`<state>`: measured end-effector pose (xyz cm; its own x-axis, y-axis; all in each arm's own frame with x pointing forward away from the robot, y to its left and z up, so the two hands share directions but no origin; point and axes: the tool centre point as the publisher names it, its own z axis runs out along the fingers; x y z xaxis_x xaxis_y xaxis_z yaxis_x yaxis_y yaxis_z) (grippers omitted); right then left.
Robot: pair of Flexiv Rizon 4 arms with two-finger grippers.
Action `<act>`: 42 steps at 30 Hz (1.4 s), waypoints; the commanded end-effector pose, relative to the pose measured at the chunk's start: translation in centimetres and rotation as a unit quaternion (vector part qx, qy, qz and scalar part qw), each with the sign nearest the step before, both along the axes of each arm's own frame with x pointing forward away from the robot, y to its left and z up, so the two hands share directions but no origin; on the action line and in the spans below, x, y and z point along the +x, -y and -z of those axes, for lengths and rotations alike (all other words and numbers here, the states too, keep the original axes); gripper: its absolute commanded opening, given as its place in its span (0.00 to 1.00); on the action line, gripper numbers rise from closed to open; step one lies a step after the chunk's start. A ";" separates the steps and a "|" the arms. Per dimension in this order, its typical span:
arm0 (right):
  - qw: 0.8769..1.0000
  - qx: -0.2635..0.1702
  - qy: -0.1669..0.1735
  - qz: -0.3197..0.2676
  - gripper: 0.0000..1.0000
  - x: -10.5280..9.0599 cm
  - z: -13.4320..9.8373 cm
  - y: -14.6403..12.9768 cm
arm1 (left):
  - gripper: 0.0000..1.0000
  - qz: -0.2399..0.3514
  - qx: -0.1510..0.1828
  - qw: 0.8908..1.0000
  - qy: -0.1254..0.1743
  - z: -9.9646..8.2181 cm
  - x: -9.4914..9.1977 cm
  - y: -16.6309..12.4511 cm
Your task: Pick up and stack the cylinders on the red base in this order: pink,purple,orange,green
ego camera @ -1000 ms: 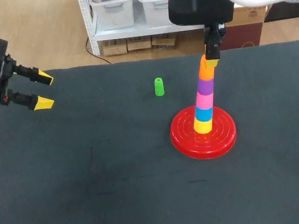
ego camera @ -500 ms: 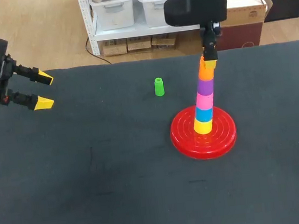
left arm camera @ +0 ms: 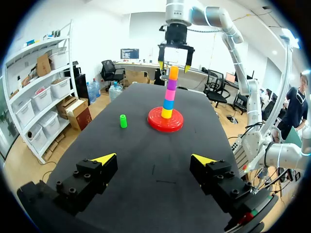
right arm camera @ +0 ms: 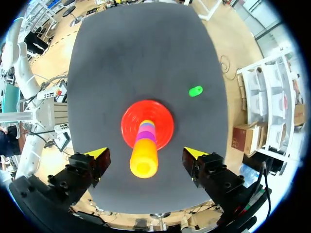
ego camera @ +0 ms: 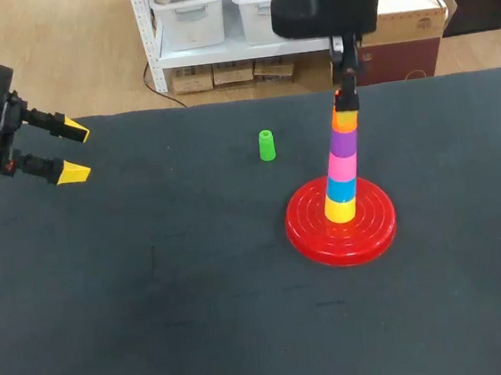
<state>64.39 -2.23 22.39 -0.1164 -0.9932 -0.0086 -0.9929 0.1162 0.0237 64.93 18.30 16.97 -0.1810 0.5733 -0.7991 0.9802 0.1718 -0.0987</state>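
Orange cylinder (right arm camera: 144, 160) partly hides stack (ego camera: 343, 178) (right wrist view); right arm (ego camera: 326, 9) cropped.

The right gripper (ego camera: 346, 97) hangs directly above the stack (ego camera: 343, 169), pointing down, its fingers spread clear of it. The left gripper (ego camera: 69, 151) hovers well apart to the stack's left, fingers wide.
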 end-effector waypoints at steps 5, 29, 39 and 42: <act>1.000 -0.002 0.015 -0.019 1.00 3.6 0.2 -2.7 | 1.00 0.000 -0.001 1.000 0.001 0.1 0.0 0.0; 0.989 -0.063 -0.022 0.135 1.00 16.9 16.5 -9.0 | 1.00 0.000 -0.001 1.000 0.001 0.1 0.0 0.0; 0.986 -0.047 -0.029 0.160 1.00 18.1 19.4 -9.2 | 1.00 0.000 -0.001 1.000 0.001 0.1 0.0 0.0; 0.986 -0.044 -0.028 0.160 1.00 18.0 19.8 -9.6 | 1.00 0.000 -0.001 1.000 0.001 0.1 0.0 0.0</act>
<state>80.96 6.66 2.88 -0.4236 -0.9056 0.0216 -0.9058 0.4231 -0.0228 64.93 18.30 16.97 -0.1810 0.5733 -0.7991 0.9802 0.1718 -0.0987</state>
